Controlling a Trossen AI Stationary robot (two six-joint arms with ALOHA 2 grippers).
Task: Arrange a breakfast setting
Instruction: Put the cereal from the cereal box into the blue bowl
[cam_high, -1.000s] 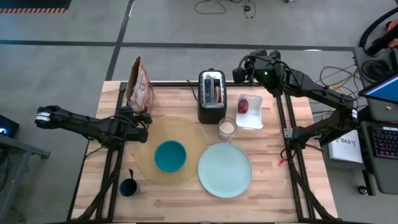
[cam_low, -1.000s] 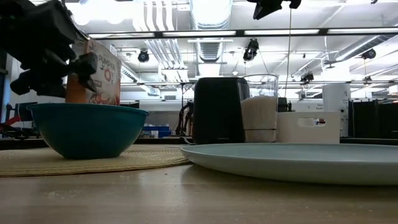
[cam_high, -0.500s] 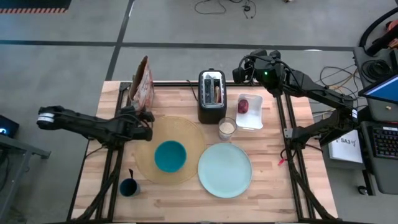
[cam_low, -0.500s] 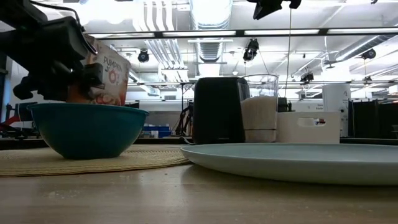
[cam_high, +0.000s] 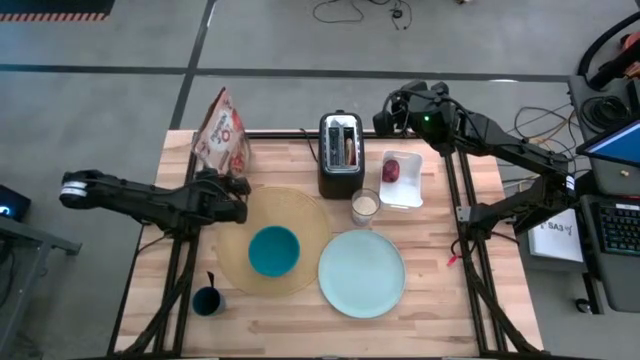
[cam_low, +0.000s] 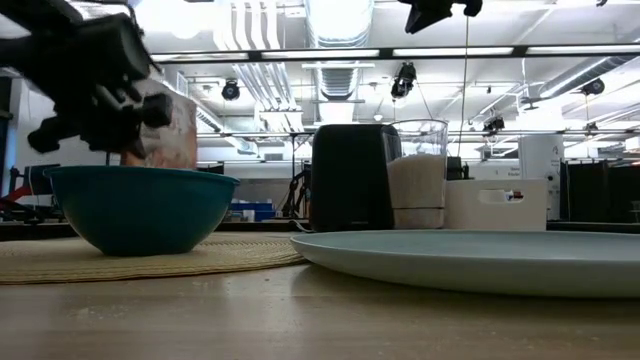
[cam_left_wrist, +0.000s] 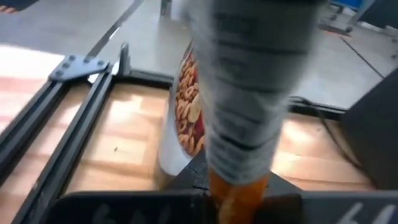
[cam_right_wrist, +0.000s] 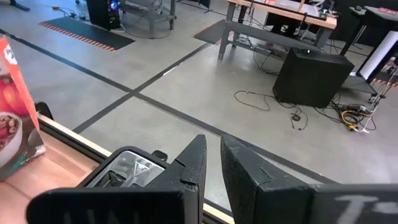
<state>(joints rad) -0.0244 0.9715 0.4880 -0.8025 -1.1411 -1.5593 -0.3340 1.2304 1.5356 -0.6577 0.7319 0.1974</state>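
Note:
My left gripper is shut on a printed cereal bag at the far left of the table, just beyond the round tan placemat. The teal bowl sits on the mat. The pale-blue plate lies to its right. The dark blue cup stands near left with the black spoon in it. Bread sits down inside the black toaster. The dark red fruit lies in a white tray. My right gripper waits, shut, high over the far edge. My left gripper pinches the bag's lower, near end between its two fingers, coming level from the table's left. The bag tilts, its top leaning toward the far edge and its printed face turned up. The bowl hides whether its bottom is clear of the table.
A glass of white stuff stands between the toaster and the plate. Black frame rails run along the table's left and right sides. Bare wood shows along the near edge.
My left gripper has shifted slightly toward the table's right and rolled, and has just shut on the bag. The bag, seen edge-on from above before, has turned about and tipped so its printed face now shows upward. It blurs in the low view.

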